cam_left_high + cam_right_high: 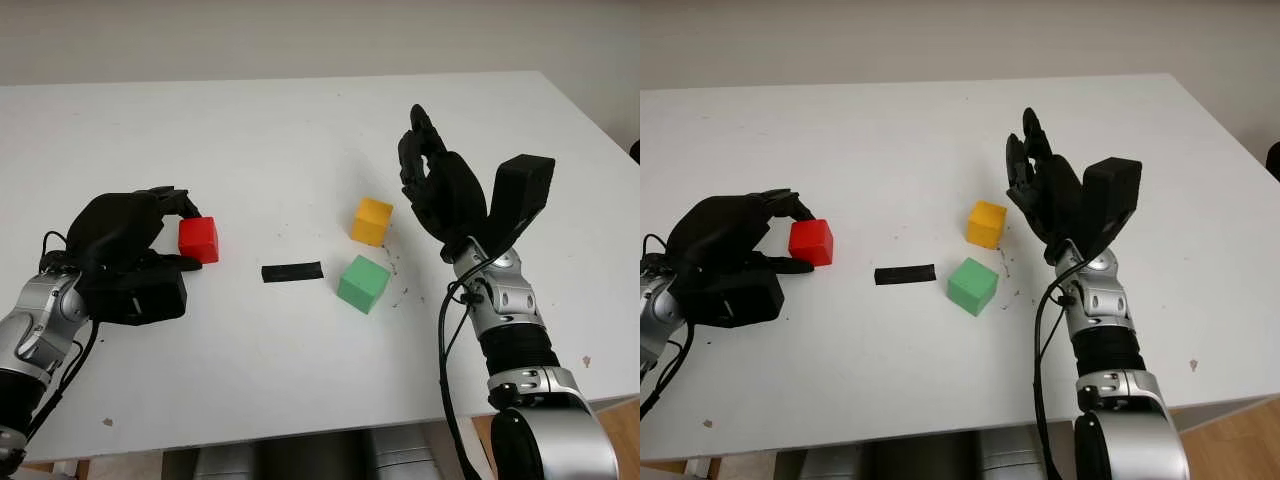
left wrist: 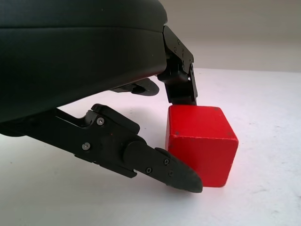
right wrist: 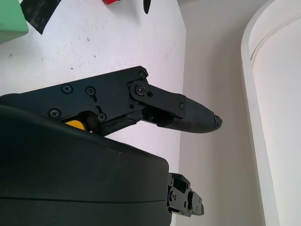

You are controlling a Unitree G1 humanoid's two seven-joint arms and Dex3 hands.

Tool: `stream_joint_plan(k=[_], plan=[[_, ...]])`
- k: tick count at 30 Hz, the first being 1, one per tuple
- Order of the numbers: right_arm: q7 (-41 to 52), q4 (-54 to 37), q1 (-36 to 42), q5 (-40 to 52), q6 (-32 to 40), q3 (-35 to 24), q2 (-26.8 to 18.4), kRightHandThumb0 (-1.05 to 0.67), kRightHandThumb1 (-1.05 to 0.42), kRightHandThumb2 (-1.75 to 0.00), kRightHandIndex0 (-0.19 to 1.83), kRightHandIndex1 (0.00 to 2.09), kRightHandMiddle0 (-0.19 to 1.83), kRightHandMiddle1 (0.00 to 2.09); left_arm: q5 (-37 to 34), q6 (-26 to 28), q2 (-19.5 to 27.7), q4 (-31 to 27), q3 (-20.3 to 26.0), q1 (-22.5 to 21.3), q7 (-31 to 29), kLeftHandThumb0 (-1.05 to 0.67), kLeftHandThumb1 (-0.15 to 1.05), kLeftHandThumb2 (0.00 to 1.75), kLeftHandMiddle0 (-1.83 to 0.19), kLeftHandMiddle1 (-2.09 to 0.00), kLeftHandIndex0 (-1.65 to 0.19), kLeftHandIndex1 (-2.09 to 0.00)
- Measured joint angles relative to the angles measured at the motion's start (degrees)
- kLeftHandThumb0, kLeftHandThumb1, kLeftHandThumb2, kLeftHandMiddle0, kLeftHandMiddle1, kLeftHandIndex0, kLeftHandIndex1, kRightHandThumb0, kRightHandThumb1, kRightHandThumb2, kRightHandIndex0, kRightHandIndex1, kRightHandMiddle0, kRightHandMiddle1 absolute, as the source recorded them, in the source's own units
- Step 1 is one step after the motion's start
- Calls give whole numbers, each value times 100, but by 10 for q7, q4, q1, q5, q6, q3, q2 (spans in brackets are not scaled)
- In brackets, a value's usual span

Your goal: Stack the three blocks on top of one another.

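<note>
Left hand (image 1: 150, 240) down at the left side of the white table (image 1: 300, 130), fingers (image 2: 160, 165) closed around the red block (image 1: 199, 239) – one finger pressed against its far face, another curled low along its near side, block sitting flat on the tabletop and gripped

Right hand (image 1: 432, 180) up over the right half of the table, raised off the surface, open, holding nothing, hovering just to the right of the yellow block (image 1: 372, 220)

Yellow block standing on the table near the middle, slightly right of centre; green block (image 1: 363, 283) just in front of it and a touch to the left, the two close but not touching

Short black strip (image 1: 292, 271) lying flat on the table between the red block and the green one, apart from both

All three blocks on the surface, none stacked yet, red well apart from the other pair

From the right wrist, a sliver of yellow (image 3: 74, 124) peeking out behind the hand's shell, green corner (image 3: 11, 19) and the black strip (image 3: 37, 12) at the far edge
</note>
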Motion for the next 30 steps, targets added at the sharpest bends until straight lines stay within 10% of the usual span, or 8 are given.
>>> stream_joint_plan(k=[15,20,24,30], plan=[[7,0,0,-2,-1,0,0,-58,-105,-71,-19,0,-19,0,-353,-30,-106,-7,102,5,-180,-37,105,13,-36,-10,-14,-178],[9,1,0,-5,-8,1,0,-57,-105,-71,-19,0,-19,0,-385,-13,-126,-38,110,16,-209,-39,105,13,-30,-19,-16,-176],[10,1,0,-6,-8,1,0,-55,-105,-72,-19,0,-19,0,-392,-3,-136,-69,114,25,-220,-40,105,12,8,-84,-20,-174],[12,1,0,-8,-9,1,-1,-55,-105,-72,-19,0,-19,0,-316,12,-142,-123,92,44,-199,-38,105,10,10,-74,-27,-166]])
